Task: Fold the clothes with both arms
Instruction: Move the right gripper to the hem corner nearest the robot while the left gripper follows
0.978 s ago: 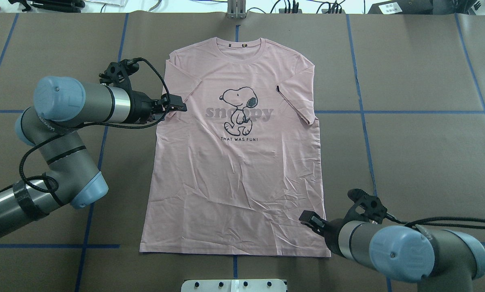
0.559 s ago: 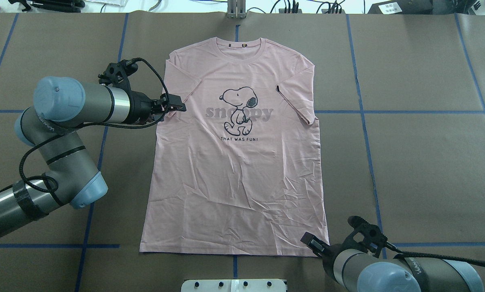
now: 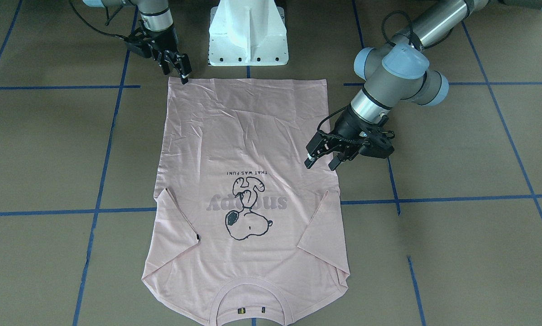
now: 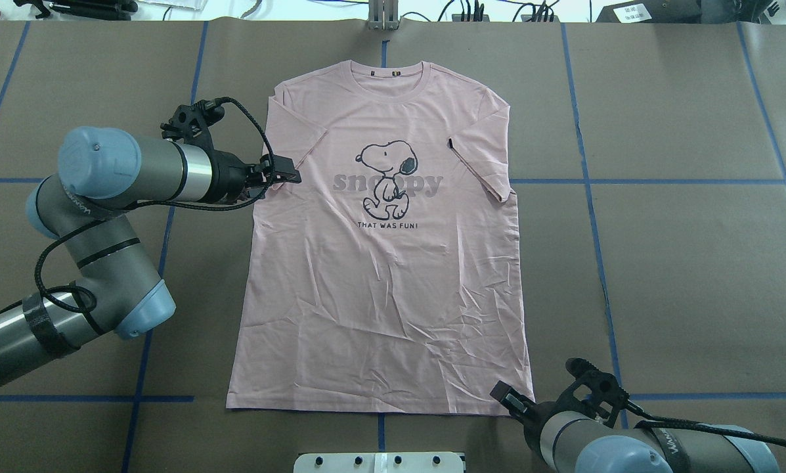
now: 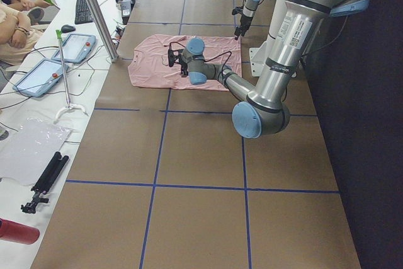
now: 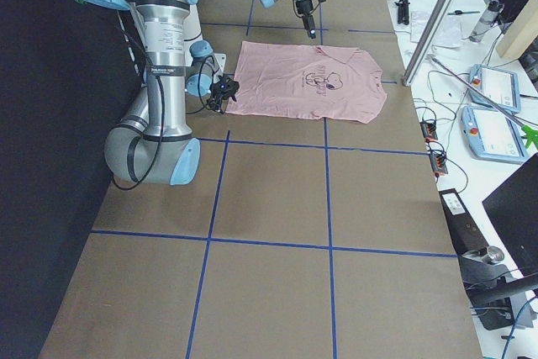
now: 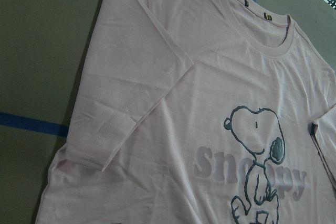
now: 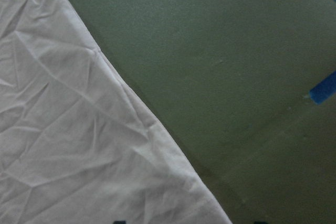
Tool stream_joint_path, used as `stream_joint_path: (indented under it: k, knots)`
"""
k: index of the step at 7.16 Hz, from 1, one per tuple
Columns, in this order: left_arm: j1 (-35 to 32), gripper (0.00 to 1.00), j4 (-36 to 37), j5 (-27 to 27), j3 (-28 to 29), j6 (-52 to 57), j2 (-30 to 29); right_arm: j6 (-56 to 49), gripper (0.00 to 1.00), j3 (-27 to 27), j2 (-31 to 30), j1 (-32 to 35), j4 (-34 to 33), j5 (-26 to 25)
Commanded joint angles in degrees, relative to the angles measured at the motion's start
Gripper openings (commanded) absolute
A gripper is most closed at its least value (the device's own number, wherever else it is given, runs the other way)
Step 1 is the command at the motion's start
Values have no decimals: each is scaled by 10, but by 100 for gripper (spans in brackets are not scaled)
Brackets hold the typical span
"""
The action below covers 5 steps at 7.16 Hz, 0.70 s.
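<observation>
Left gripper (image 3: pixel 320 163): jaws apart, empty, hovering over the T-shirt (image 4: pixel 379 295) side edge just beside the left sleeve (image 4: pixel 294 138) cuff. Right gripper (image 3: pixel 183 76): jaws apart too, low at the hem corner (image 3: pixel 173 83) on robot's right. Can't tell if tips touch cloth.

Shirt lies flat, print up, on the brown table (image 4: pixel 681 263). Collar (image 4: pixel 386 71) is far from robot, hem near, sleeves folded in over the body.

Handling est:
- Thin knit, v. light, fully limp, so it'll sag between grasp pts. Not fragile.
- Lower half is creased, so it prob bunches easily.
- Dragging over the table cover likely rucks it. Lift, don't slide.

Grasp pts IMO:
- Edges/corners only, where a fingertip can get under.
- Right takes the hem corner, left takes the sleeve/shoulder edge.
- Stitched hem + ribbed collar look thickest, so best bite.

Risks: pinching top layer only, or arms out of sync, giving a skewed fold.
</observation>
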Motion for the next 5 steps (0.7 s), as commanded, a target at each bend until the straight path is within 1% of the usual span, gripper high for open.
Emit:
stream_joint_path:
  k: [1, 2, 3, 4, 5]
  knots:
    - [0, 85, -1, 0, 0, 0, 0, 0, 72, 0, 5, -1, -31, 0]
    - [0, 85, -1, 0, 0, 0, -1, 1, 44, 0, 5, -2, -44, 0]
    - [0, 85, -1, 0, 0, 0, 0, 2, 20, 0, 6, -3, -55, -1]
    - [0, 85, -1, 0, 0, 1, 0, 1, 0, 2, 6, -3, -55, 0]
    - [0, 85, -1, 0, 0, 1, 0, 1, 0, 6, 7, -3, -55, 1]
